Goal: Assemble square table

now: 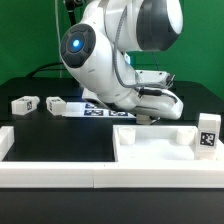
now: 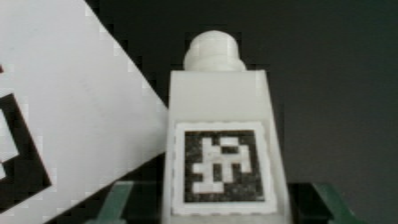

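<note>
In the wrist view a white leg block with a rounded peg end and a black-and-white tag lies on the black table, between my fingers. My gripper is closed on the leg. Its dark green fingers press against the leg on either side. In the exterior view the square table top, a white tray with a raised rim and a tag at its right end, lies at the front right. The arm bends low just behind it and hides the fingers. Two more leg blocks lie at the left.
The marker board lies flat behind the table top, and its edge shows beside the leg in the wrist view. Long white border rails run on the table in front of and left of the work area.
</note>
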Robot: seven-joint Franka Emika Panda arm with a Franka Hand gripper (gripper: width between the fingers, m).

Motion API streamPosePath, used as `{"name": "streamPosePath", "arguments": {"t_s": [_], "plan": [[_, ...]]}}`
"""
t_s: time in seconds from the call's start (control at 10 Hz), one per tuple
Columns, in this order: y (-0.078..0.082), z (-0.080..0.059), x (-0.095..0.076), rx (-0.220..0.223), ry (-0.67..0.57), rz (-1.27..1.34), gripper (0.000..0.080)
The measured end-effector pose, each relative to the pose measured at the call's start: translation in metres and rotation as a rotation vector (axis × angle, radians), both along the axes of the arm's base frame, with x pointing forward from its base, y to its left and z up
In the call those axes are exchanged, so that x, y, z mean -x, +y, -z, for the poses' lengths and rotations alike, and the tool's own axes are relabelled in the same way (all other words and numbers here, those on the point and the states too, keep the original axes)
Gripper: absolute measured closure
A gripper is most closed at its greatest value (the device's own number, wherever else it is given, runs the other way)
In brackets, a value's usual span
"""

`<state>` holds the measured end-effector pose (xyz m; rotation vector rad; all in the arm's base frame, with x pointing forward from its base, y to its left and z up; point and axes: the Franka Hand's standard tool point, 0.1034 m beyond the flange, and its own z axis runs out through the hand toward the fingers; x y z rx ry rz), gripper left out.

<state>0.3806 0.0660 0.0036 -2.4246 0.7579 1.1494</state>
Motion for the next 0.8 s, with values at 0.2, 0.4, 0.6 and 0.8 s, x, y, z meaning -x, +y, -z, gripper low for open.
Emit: {"name": "streamPosePath", "arguments": {"t_s": [0.2, 0.4, 0.6, 0.8], "plan": [[0.000, 0.000, 0.000, 0.000, 0.000, 0.000, 0.0511], [-0.010, -0.018, -0.009, 0.000, -0.008, -0.044, 0.0511], [-0.031, -0.072, -0.044, 0.014, -0.095, -0.100, 0.0511], [-0.030, -0.090, -0.049, 0.026, -0.131, -0.124, 0.0511]]}}
